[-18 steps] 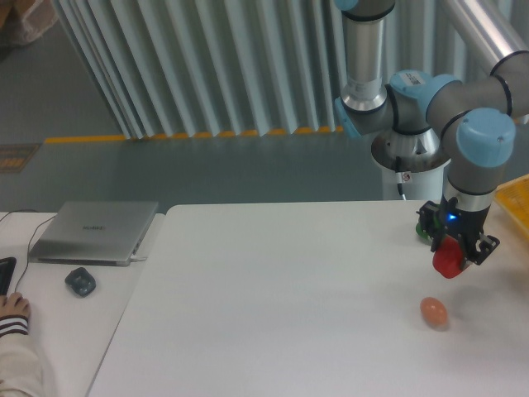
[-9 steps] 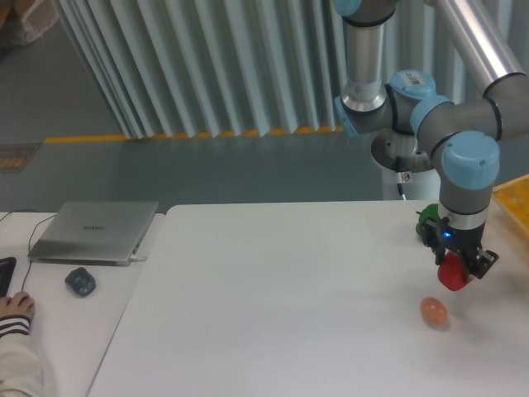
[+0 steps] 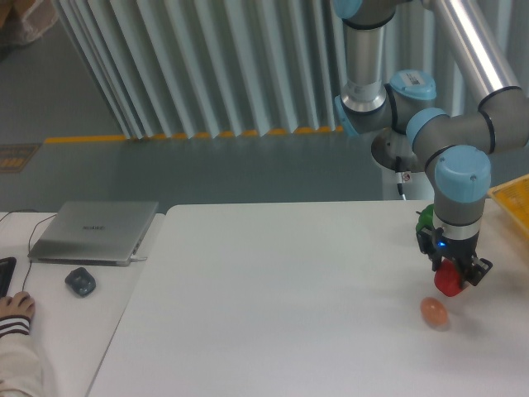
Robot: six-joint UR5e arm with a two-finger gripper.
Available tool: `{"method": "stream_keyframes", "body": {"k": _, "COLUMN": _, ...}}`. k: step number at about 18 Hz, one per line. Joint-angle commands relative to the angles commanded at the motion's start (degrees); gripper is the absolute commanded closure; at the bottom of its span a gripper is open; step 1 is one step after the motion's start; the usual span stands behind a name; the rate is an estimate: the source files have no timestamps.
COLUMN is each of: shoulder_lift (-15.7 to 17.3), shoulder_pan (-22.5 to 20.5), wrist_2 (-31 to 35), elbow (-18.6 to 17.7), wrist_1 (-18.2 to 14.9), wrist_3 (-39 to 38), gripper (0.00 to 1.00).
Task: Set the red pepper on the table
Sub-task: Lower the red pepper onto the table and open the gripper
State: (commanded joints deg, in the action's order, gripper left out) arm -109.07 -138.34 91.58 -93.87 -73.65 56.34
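The red pepper (image 3: 448,281) is glossy red and sits between my gripper's fingers at the right side of the white table (image 3: 273,306). My gripper (image 3: 450,277) points straight down and is shut on the pepper, holding it at or above the tabletop; I cannot tell whether it touches. The pepper's upper part is hidden by the fingers.
An orange-brown egg-shaped object (image 3: 434,311) lies just in front of the pepper. A green pepper (image 3: 424,220) sits behind my gripper, partly hidden. A yellow container edge (image 3: 514,198) is at the far right. A laptop (image 3: 92,231), a mouse (image 3: 80,282) and a person's hand (image 3: 14,308) are on the left desk.
My gripper has lowered with the red pepper toward the tabletop and shifted slightly, ending closer to the egg-shaped object.
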Motion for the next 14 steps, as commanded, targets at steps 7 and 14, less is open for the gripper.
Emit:
{"method": "stream_keyframes", "body": {"k": 7, "shoulder_lift": 0.09, "shoulder_pan": 0.53, "wrist_2": 1.76, "elbow": 0.35, "wrist_1": 0.18, "wrist_3": -2.02, "gripper": 0.21}}
{"method": "stream_keyframes", "body": {"k": 14, "shoulder_lift": 0.7, "shoulder_pan": 1.57, "wrist_2": 1.58, "elbow": 2.1, "wrist_1": 2.01, "wrist_3": -0.97, "gripper": 0.0}}
